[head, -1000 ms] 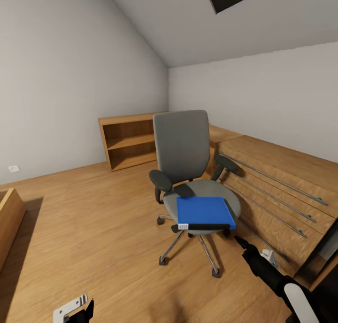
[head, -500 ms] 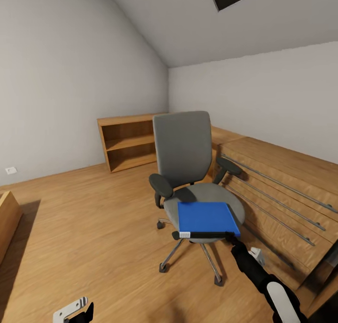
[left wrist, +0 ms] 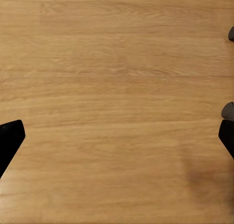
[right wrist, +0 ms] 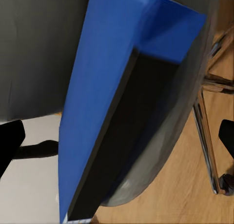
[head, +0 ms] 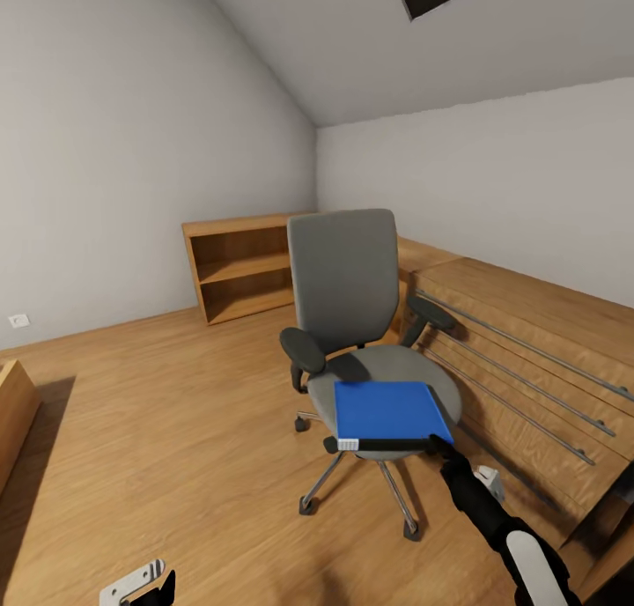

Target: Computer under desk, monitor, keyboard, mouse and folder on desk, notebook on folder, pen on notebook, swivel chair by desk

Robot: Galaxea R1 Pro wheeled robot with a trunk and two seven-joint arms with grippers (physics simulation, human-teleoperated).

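A blue folder with a black spine lies flat on the seat of the grey swivel chair, which stands in the middle of the wooden floor. My right gripper reaches up to the folder's near right corner. In the right wrist view the folder and its black edge sit close ahead of the right gripper, which is open with its fingertips spread wide. My left gripper hangs low over bare floor, and the left gripper is open and holds nothing. Desk, monitor, keyboard, mouse, notebook and pen are out of view.
An empty wooden bookshelf stands against the back wall behind the chair. A long low wooden unit with metal rails runs along the right, close to the chair. Another wooden piece juts in at the left edge. Open floor lies left of the chair.
My right arm has moved slightly closer to the folder's near right corner. The view has shifted slightly; the chair and folder stay put.
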